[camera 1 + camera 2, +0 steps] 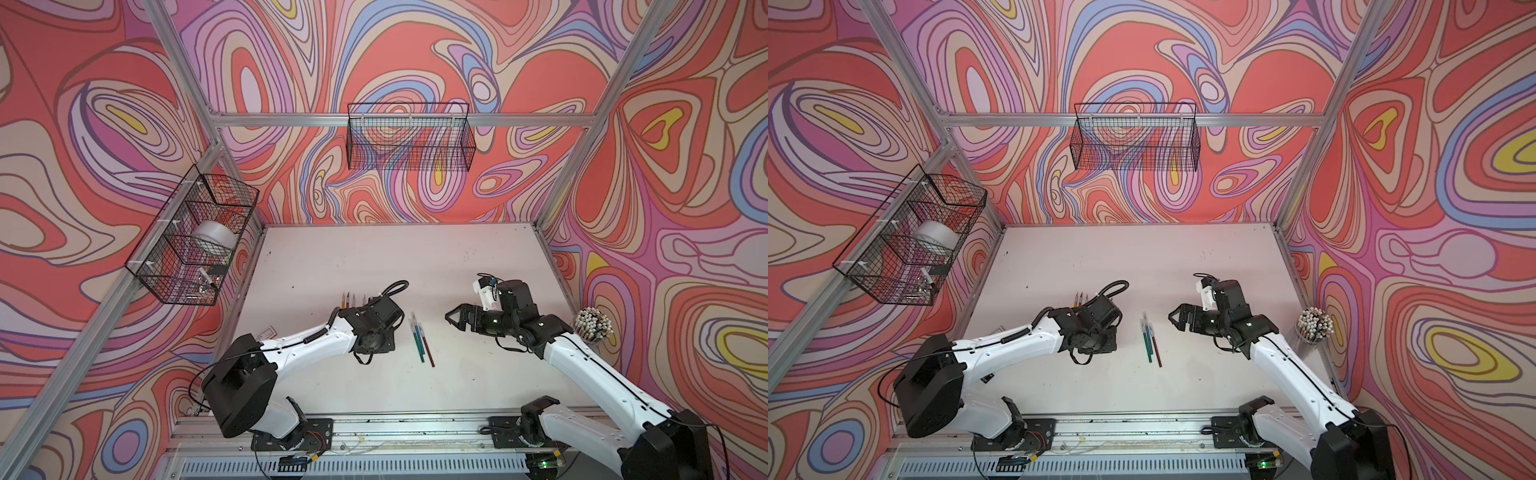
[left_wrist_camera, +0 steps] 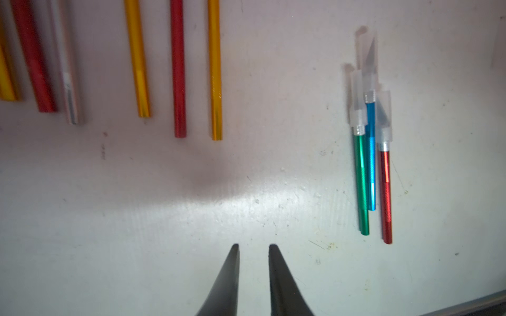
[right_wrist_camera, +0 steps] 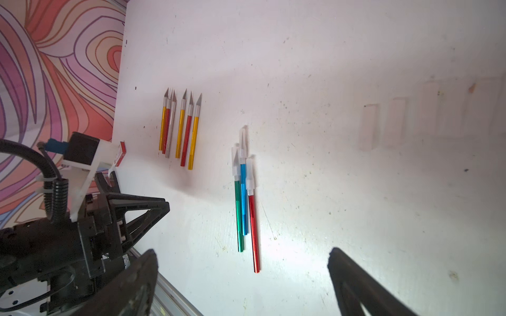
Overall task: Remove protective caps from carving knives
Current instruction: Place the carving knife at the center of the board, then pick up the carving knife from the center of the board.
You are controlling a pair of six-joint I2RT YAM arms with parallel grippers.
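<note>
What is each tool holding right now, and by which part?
Nothing. The left tool has its tips slightly apart with only table between; the right tool is wide open and empty. The knives lie on the table.

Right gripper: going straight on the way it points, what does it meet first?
Likely the three capped knives lying just ahead of the right gripper; its height over them is unclear.

Robot lab cell: aluminium frame [image 1: 291, 119], swirl-patterned walls [image 1: 415, 62], wire baskets [image 1: 409, 141], white tabletop [image 1: 374, 257]
</note>
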